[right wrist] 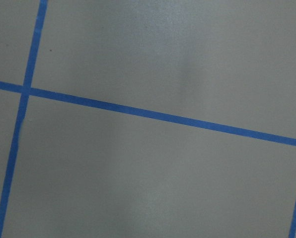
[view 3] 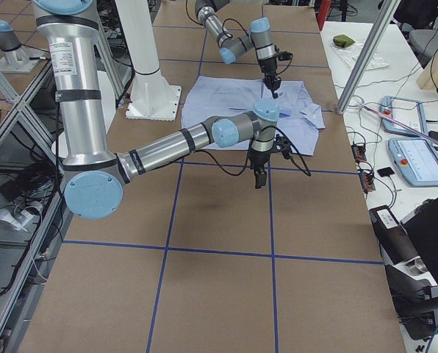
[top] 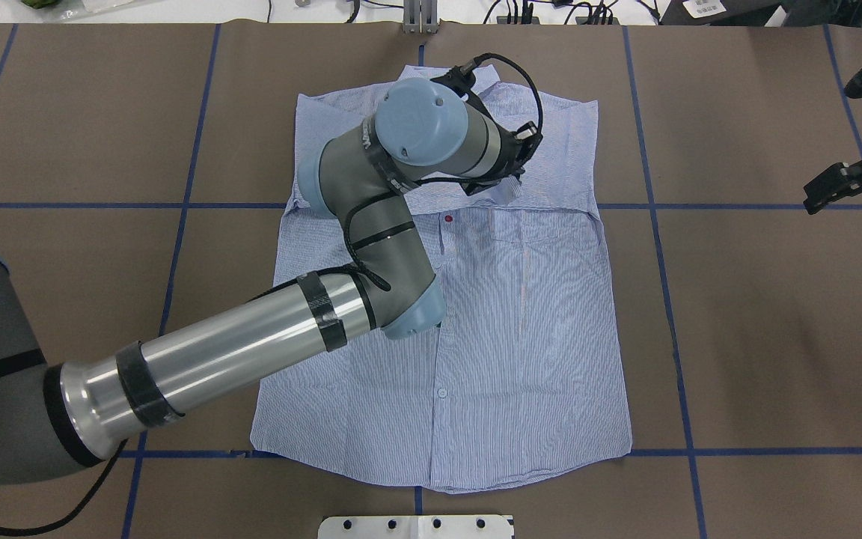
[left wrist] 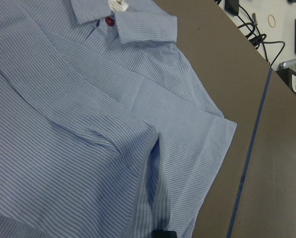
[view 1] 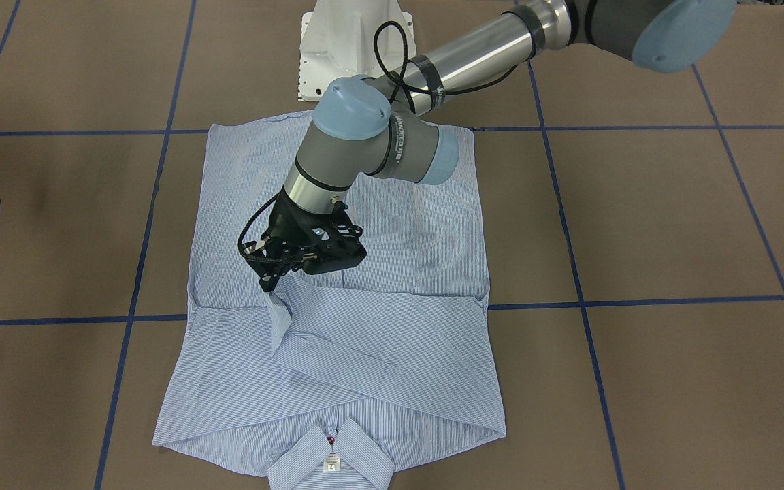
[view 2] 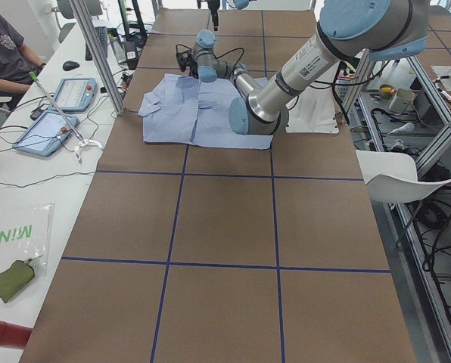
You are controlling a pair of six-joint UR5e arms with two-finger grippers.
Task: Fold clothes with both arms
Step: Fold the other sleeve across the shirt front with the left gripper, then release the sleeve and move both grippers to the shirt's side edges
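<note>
- Plainly, little writing here can be read: a small white label [view 1: 331,464] sits inside the collar [view 1: 365,457] with a dark mark on it, too small to make out.
- A band of dark letters runs round the wrist of the left arm [view 1: 337,163]; these cannot be read either.
- In the exterior left view, a clear bag [view 2: 13,238] at the left edge carries green letters that look like "MINI", seen reversed.
- The shirt [view 1: 405,354] is light blue with fine white stripes. It lies flat, front up, in the middle of the brown surface [view 1: 671,224], with its hem toward the white base [view 1: 351,47] and its collar on the side away from the robot.
- It is buttoned. 1 red button [top: 448,218] shows on the front strip near the chest pocket [top: 543,224], and another red one sits at the collar.
- Both sleeves are folded in across the chest and overlap there.
- The left gripper [view 1: 271,284] is raised above the shirt, closed on a pinch of sleeve cloth that stands up in a small ridge from the flat fabric.
- The left wrist view shows that ridge running to a black fingertip [left wrist: 163,234] at the bottom edge.
- The right gripper [top: 842,186] hangs over bare surface on the robot's right, well apart from the shirt. I cannot tell whether it is wide or narrow.
- Blue tape lines [view 1: 637,300] mark the surface into squares, and some pass under the shirt.
</note>
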